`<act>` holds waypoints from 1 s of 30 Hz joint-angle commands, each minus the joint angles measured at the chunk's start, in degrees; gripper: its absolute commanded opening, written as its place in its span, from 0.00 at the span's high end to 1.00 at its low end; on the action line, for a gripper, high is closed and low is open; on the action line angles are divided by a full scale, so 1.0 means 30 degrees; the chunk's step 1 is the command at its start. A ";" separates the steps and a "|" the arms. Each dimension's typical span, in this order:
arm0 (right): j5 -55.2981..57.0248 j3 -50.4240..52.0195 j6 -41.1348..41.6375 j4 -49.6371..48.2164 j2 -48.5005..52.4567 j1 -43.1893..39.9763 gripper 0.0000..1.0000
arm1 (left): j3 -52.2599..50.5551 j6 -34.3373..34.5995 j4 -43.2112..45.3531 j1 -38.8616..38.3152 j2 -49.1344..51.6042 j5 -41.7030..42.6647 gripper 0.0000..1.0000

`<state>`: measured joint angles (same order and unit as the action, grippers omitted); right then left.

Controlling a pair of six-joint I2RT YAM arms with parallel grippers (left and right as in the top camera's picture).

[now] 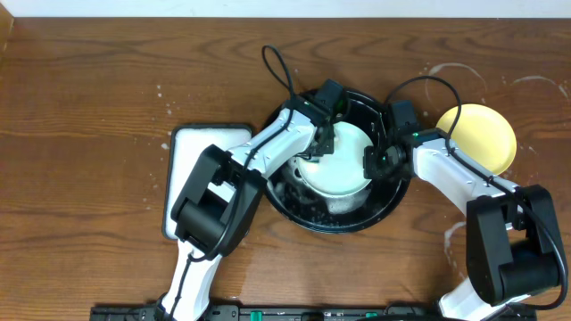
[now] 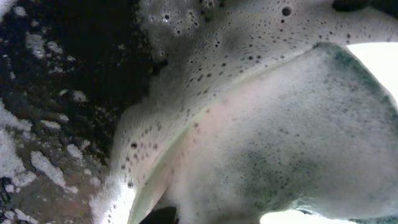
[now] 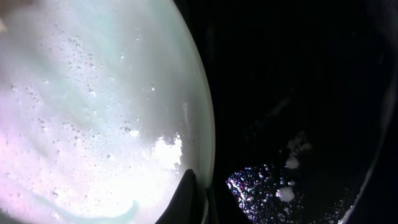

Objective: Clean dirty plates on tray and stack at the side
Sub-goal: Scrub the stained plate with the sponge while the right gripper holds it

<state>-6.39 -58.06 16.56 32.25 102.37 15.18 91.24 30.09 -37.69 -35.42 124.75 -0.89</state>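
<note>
The black tray [image 1: 343, 223], flecked with foam, sits at the table's centre. A pale mint-green plate [image 1: 343, 165] lies in it, soapy all over. My left gripper [image 1: 324, 138] presses down on the plate's left part and is shut on a foam-covered greenish sponge [image 2: 292, 143]; its fingers are mostly hidden by foam. My right gripper [image 1: 375, 160] is shut on the plate's right rim [image 3: 202, 124], one dark finger [image 3: 186, 199] on top of it. The yellow plate [image 1: 482, 138] lies on the soapy wood patch [image 1: 535, 89] at the right. A third plate does not clearly show.
A white rectangular tray with a black rim [image 1: 198, 147] lies left of the black tray, under my left arm. Soap foam lies in clumps on the black tray floor [image 3: 286, 186]. Cables arch over both wrists.
</note>
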 commanded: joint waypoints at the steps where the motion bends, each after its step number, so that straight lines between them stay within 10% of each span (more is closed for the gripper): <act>1: 0.1464 0.0328 -0.0539 0.0415 0.0597 -0.0058 0.99 | -0.0444 -0.0444 0.1632 -0.0291 0.1246 -0.0546 0.93; 14: 0.1464 0.0328 -0.0539 0.0466 0.0597 -0.0058 0.99 | -0.0444 0.3810 0.3249 -0.1275 0.1246 0.9092 0.92; 30: 0.1472 0.0328 -0.0539 0.0539 0.0597 -0.0058 0.99 | -0.0437 0.3796 -0.4911 0.0364 0.1202 0.8939 0.92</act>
<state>-5.54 -58.15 16.88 32.67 102.37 15.18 92.05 40.32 -49.58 -36.01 125.99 27.16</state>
